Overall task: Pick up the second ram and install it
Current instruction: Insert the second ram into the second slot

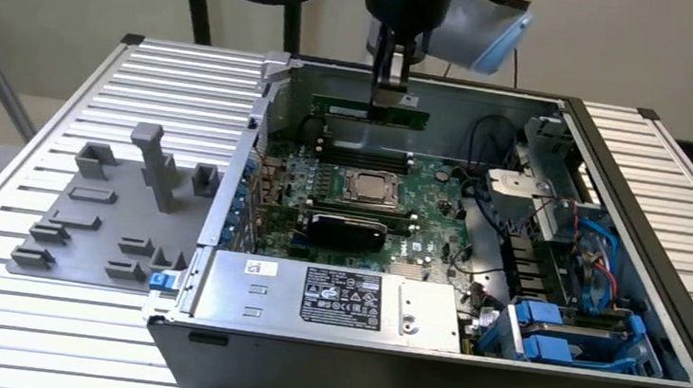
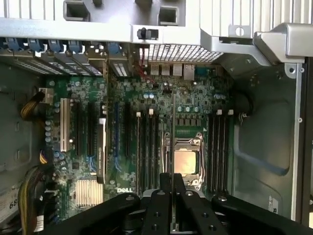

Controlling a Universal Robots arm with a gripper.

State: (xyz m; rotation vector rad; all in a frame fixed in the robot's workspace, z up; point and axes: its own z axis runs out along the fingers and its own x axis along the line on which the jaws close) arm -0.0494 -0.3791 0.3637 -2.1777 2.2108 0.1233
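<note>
In the exterior view my gripper (image 1: 388, 101) reaches down into the open computer case and is shut on the second ram (image 1: 342, 109), a narrow green stick held level by its upper edge. The stick hangs above the black memory slots (image 1: 364, 154) at the far side of the motherboard (image 1: 430, 188), apart from them. The wrist view looks straight down past the black fingers (image 2: 159, 205). There the ram shows edge-on as a thin line (image 2: 174, 127) beside the silver processor (image 2: 185, 161), with long slots on either side (image 2: 217, 147).
A grey fixture tray (image 1: 103, 218) with upright posts lies on the slatted table at the exterior view's left. The case (image 1: 636, 231) holds a power supply (image 1: 324, 297) at the near side. At the exterior view's right are blue drive brackets (image 1: 561, 340) and loose cables (image 1: 499, 137).
</note>
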